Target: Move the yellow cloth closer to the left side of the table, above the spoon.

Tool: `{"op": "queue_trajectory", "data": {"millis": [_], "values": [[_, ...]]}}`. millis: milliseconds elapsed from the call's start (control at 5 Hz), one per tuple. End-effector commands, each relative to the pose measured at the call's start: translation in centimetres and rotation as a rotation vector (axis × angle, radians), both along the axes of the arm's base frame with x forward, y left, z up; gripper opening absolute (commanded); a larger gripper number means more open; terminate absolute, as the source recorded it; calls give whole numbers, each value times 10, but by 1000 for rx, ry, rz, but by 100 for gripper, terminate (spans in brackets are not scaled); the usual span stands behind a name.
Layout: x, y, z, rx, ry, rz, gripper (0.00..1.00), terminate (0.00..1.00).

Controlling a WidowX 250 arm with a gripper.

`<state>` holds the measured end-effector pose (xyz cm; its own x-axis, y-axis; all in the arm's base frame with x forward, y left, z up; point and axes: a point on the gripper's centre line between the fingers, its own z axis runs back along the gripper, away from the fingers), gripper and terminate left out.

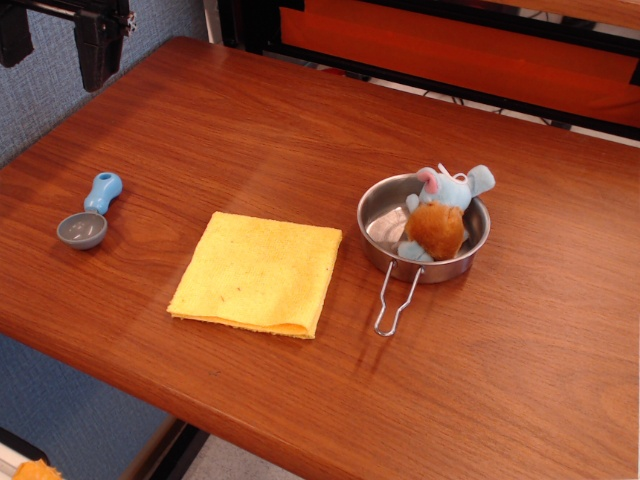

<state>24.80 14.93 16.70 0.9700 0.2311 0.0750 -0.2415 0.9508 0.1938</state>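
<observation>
The yellow cloth [258, 273] lies flat near the front of the desk [520, 380], just left of a steel pan [424, 240] holding a plush toy [441, 213]. The spoon [90, 212] rests farther left. Far back at the left corner, the claw [58, 40] hangs spread, empty, well apart from the cloth

The black claw [58, 40] hangs at the frame's 10 o'clock corner, fingers pointing down, spread apart, holding nothing
</observation>
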Motion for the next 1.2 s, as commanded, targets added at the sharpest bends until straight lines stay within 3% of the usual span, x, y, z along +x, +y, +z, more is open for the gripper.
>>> {"op": "queue_trajectory", "data": {"millis": [0, 400, 1000], "values": [[0, 0, 0, 0, 0, 0, 100, 0], [13, -34, -32, -61, -33, 25, 100, 0], [52, -90, -106, -78, -130, 82, 100, 0]]}}
